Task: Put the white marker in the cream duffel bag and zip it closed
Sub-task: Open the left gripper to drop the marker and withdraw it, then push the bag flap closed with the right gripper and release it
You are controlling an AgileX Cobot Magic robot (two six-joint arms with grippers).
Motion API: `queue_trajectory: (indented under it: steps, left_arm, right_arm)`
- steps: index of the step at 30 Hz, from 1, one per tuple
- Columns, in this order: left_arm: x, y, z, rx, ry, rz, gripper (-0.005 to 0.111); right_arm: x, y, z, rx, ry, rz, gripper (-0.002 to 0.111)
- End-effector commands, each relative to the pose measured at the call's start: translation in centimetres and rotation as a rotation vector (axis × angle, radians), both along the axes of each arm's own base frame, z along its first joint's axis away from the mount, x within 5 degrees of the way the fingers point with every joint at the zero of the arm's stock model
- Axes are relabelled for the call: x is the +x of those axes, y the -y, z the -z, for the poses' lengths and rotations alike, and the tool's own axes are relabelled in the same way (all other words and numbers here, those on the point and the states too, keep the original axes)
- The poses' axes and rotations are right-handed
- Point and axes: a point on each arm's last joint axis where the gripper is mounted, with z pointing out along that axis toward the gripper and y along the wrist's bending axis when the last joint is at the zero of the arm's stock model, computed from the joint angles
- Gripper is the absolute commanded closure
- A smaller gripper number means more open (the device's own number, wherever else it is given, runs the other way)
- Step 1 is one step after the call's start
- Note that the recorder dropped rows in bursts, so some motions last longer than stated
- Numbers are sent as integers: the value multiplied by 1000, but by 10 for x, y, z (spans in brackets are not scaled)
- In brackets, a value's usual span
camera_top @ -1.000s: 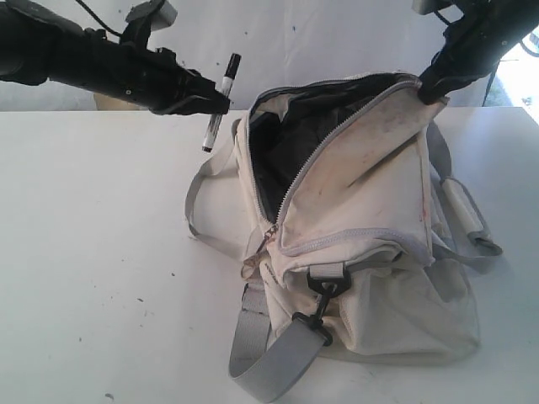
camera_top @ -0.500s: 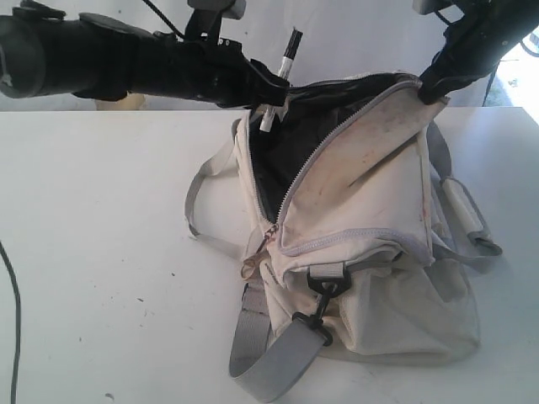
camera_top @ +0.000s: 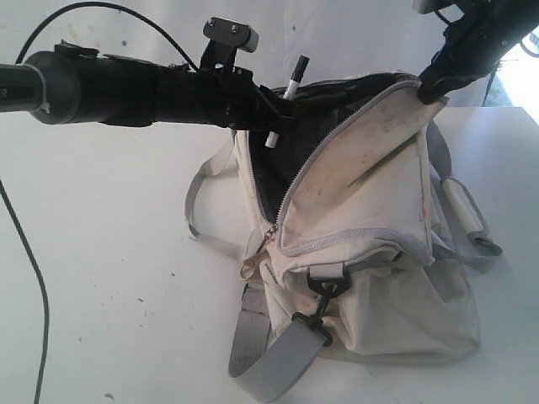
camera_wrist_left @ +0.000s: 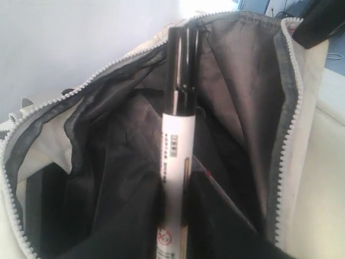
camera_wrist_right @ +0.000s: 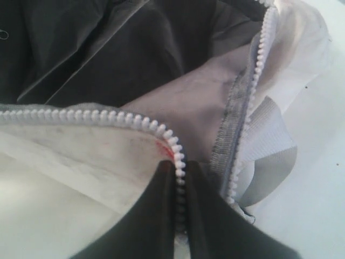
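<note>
The cream duffel bag (camera_top: 370, 219) lies on the white table with its main zipper undone and dark lining showing. My left gripper (camera_top: 282, 114) is shut on the white marker (camera_top: 289, 93), held nearly upright with the black cap on top, right over the bag's mouth. In the left wrist view the white marker (camera_wrist_left: 177, 156) points into the dark lining (camera_wrist_left: 118, 162) of the open bag. My right gripper (camera_top: 431, 84) is shut on the bag's zipper edge at the far right corner, holding it up; its fingers (camera_wrist_right: 156, 216) pinch the zipper teeth (camera_wrist_right: 177, 156).
A grey webbing strap (camera_top: 269, 353) with a black clip (camera_top: 324, 295) trails off the bag's near end. Another grey loop (camera_top: 198, 194) lies left of the bag. A padded handle (camera_top: 467, 215) lies on the right. A black cable (camera_top: 25, 252) hangs at the left edge.
My left arm has carried the marker rightwards from the table's left side to above the bag's opening. The right gripper and the bag have stayed put.
</note>
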Motion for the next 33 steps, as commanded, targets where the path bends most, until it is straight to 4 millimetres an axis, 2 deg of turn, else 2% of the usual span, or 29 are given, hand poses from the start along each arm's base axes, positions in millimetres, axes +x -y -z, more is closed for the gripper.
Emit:
queue_trajectory:
  steps: [1, 4, 6, 8, 13, 19, 27, 33]
  left_arm:
    - [-1, 3, -4, -30, 5, 9, 73]
    - [-1, 3, -5, -45, -1, 1, 48]
    - [-1, 3, -5, -45, -1, 1, 37]
    - [-1, 3, -5, -45, -1, 1, 33]
    - [-1, 3, -5, -55, -16, -8, 33]
    - [-3, -6, -25, -93, -56, -41, 33]
    - [-6, -42, -56, -13, -98, -109, 33]
    - [-3, -73, -57, 58, -205, -160, 38]
  right_arm:
    - [-1, 3, -3, -5, 6, 10, 108]
    - [-1, 3, -3, -5, 6, 10, 108]
    - [-1, 3, -3, -5, 6, 10, 108]
    - [0, 3, -3, -5, 6, 10, 108]
    - [0, 3, -3, -5, 6, 10, 108]
    - [0, 1, -4, 21, 6, 10, 108]
    - [1, -19, -14, 267, 24, 5, 108]
    - [11, -29, -29, 468, 129, 70, 108]
